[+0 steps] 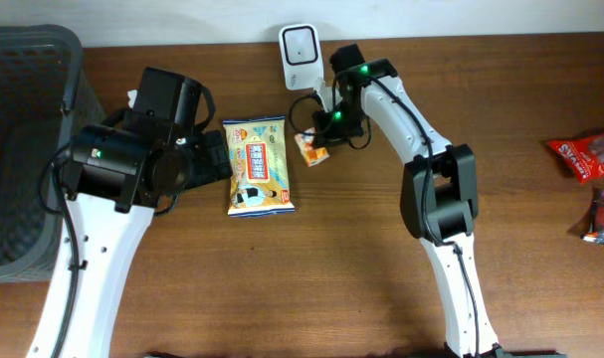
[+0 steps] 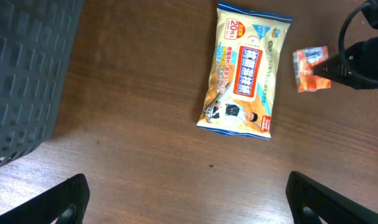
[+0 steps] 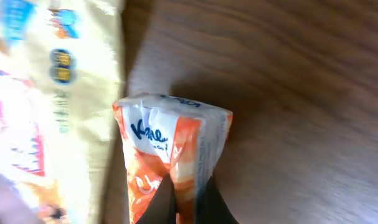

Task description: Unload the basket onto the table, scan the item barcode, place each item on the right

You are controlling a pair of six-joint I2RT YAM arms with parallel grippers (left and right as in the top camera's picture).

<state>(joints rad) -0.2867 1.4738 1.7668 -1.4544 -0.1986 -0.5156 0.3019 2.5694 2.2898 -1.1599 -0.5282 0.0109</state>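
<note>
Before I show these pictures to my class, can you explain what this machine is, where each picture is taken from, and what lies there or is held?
It is two robot arms at a wooden table. One picture looks down from above; the other two come from cameras on each wrist. The right gripper pinches a small orange packet near a white scanner. The left gripper hangs open beside a yellow pack. A dark basket stands left; red snack packets lie right.
</note>
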